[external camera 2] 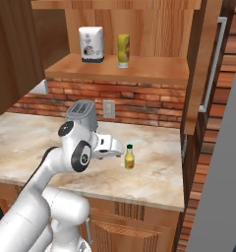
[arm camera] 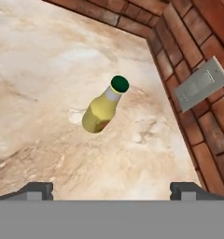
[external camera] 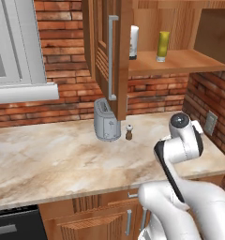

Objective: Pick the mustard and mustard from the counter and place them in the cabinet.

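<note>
A slim yellow mustard bottle [external camera 2: 130, 156] [arm camera: 104, 107] with a dark green cap stands upright on the beige counter [external camera 2: 159, 174] [arm camera: 39, 70], close to the right-hand brick wall. My gripper [external camera 2: 119, 147] [arm camera: 111, 191] hovers just left of it and slightly above it. The jaws are open wide and hold nothing. In the hand view the bottle sits ahead, centred between the two finger tips [arm camera: 39, 190]. The other mustard [external camera: 163, 46] [external camera 2: 123, 50], a dull-yellow cylinder, stands on the shelf of the open wooden cabinet [external camera: 180, 62] [external camera 2: 144, 70].
A white container [external camera: 133, 42] [external camera 2: 91, 44] shares the shelf with it. The slatted cabinet door [external camera: 107, 56] hangs open over a toaster [external camera: 106, 120] [external camera 2: 82, 112] and a small brown shaker [external camera: 129, 132]. A wall outlet [arm camera: 201, 84] [external camera 2: 108, 109] lies behind the bottle.
</note>
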